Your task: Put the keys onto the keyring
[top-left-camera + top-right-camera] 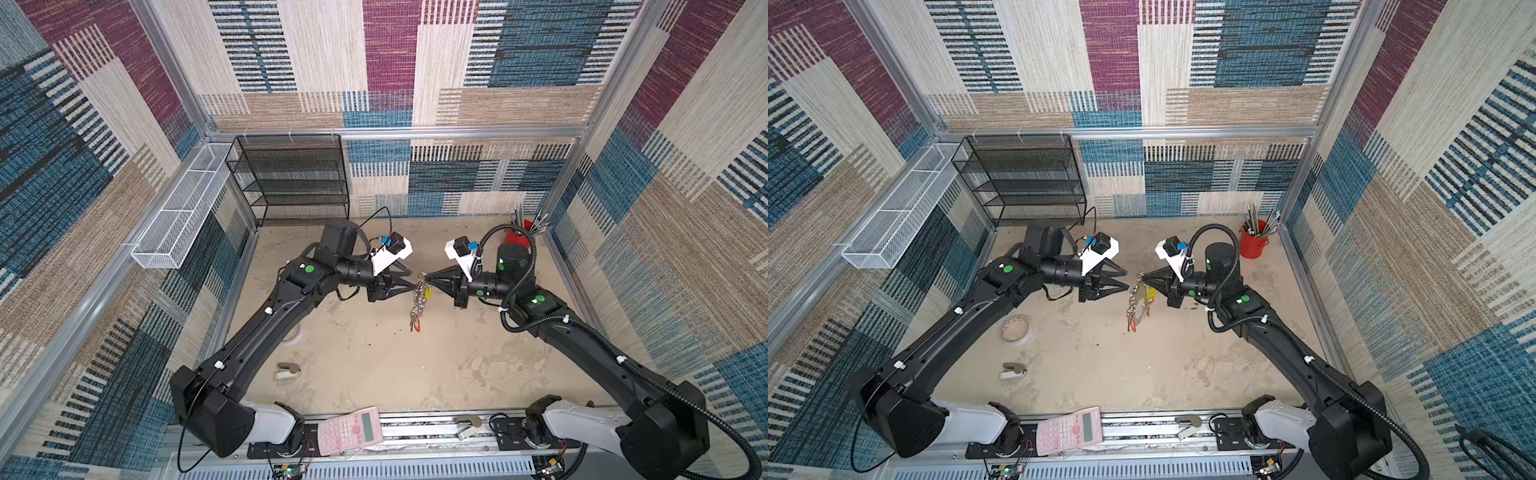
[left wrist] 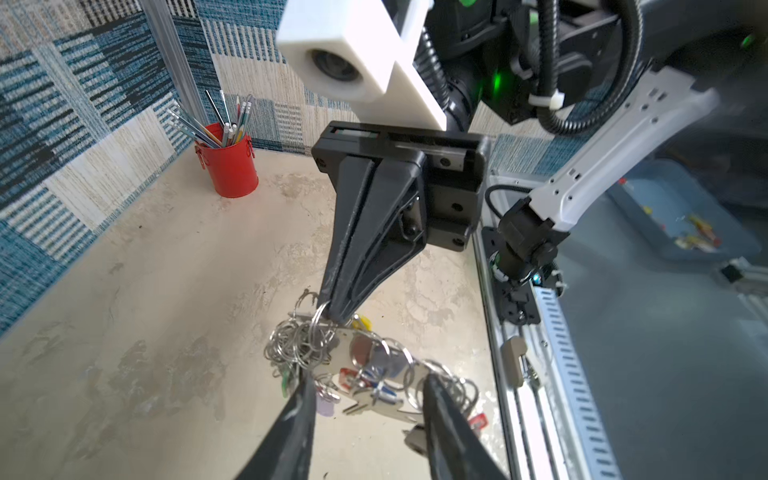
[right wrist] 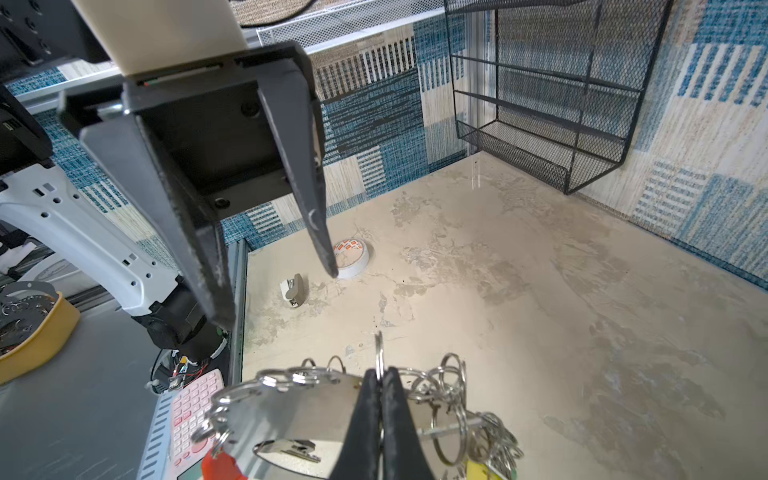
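The keyring, a large flat grey ring hung with many small silver rings, keys and coloured tags, hangs above the tabletop. My right gripper is shut on a small silver ring at its upper edge. The keys, with their yellow tag, hang close under the right fingertips; whether they are threaded on I cannot tell. My left gripper is open just left of the keyring, with nothing between its fingers. In the left wrist view its fingers frame the keyring's lower part.
A red cup of pencils stands at the back right. A black mesh shelf and a white wire basket line the back left. A tape roll, a stapler and a pink calculator lie front left.
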